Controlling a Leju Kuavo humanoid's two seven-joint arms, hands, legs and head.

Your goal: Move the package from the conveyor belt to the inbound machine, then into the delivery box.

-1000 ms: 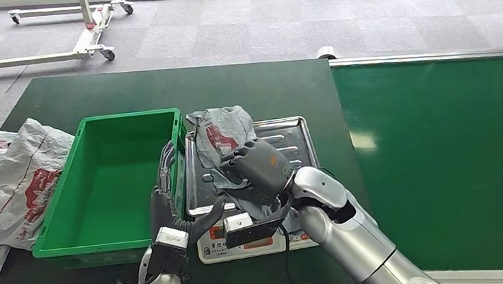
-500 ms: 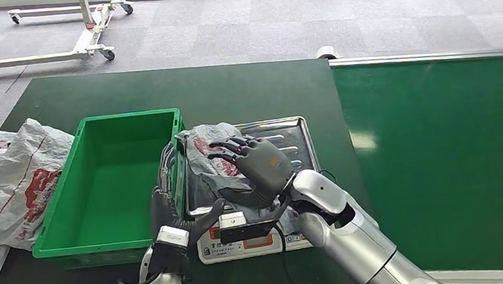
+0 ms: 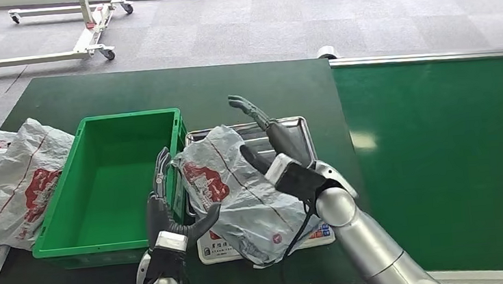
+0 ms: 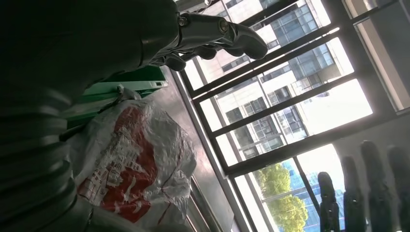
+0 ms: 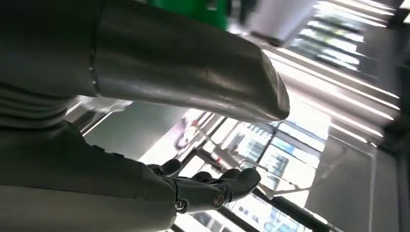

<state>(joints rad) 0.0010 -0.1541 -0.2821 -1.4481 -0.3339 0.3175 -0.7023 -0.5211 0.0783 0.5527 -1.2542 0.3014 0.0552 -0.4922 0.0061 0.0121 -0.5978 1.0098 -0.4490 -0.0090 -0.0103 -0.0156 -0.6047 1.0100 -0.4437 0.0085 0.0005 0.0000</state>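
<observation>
The package (image 3: 239,191), a crumpled grey plastic bag with red print, lies over the front of the inbound machine's steel tray (image 3: 289,128) and hangs past its front edge. My right hand (image 3: 273,147) is raised behind the package with fingers spread and nothing in it; the bag rests on the tray. In the right wrist view that hand (image 5: 208,186) is empty. My left hand (image 3: 165,204) stands upright between the green delivery box (image 3: 112,188) and the package, its thumb reaching toward the bag. The left wrist view shows the package (image 4: 130,174) close beside the left hand (image 4: 208,34).
The green conveyor belt (image 3: 443,159) runs along the right side. Other grey bags (image 3: 12,180) are piled at the table's left edge. A white wheeled frame (image 3: 82,40) stands on the floor at the far left.
My right hand has let go of the package, turned and lifted with fingers spread. The package has rolled forward and left, now spread out with its red print up.
</observation>
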